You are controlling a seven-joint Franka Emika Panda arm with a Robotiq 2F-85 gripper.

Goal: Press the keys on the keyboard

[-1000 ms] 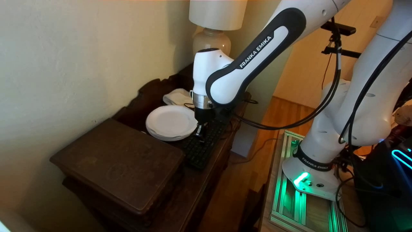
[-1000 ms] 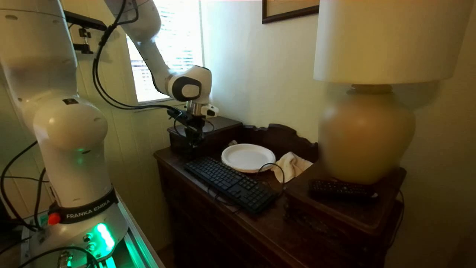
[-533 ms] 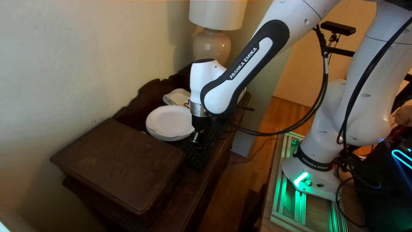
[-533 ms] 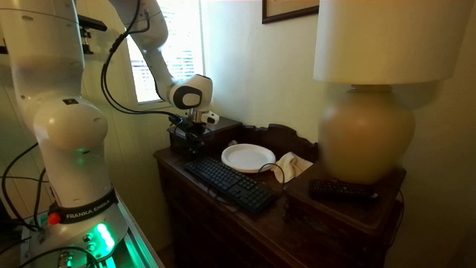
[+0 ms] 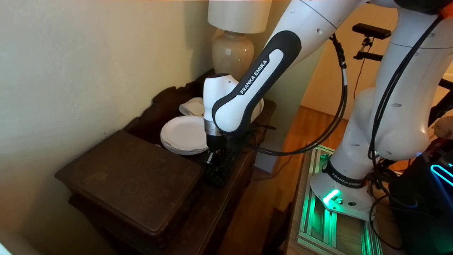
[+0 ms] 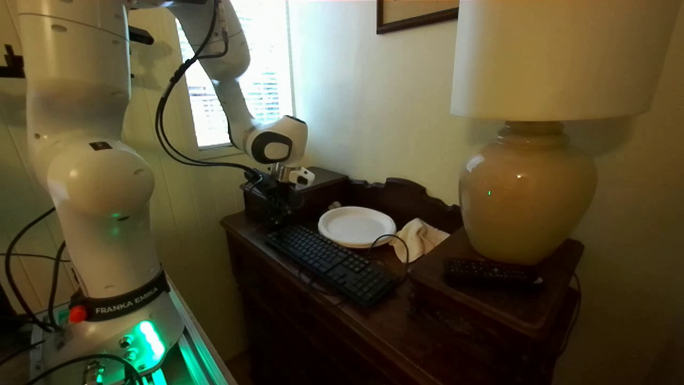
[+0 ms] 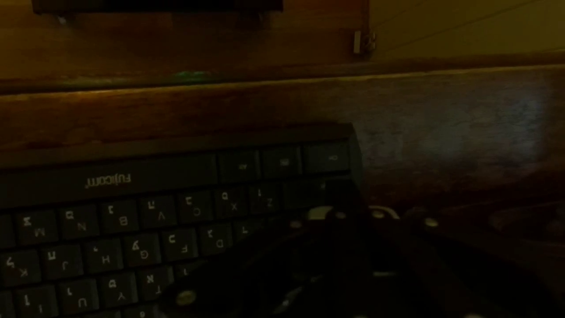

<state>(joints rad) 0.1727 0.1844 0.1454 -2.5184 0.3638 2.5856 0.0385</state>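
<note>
Dark wooden dresser (image 6: 385, 342) against a pale wall (image 6: 363, 107) over here. In an exterior view the black keyboard (image 6: 331, 262) lies flat on top, white plates (image 6: 357, 226) just beside it at 1 o'clock, big lamp (image 6: 526, 198) out around 2. The gripper (image 7: 346, 201), pinched together, points down at the keyboard's 10 o'clock end. Wrist view's super dark: it's near the Z key (image 7: 266, 199), 3 o'clock side, can't tell if touching.
</note>
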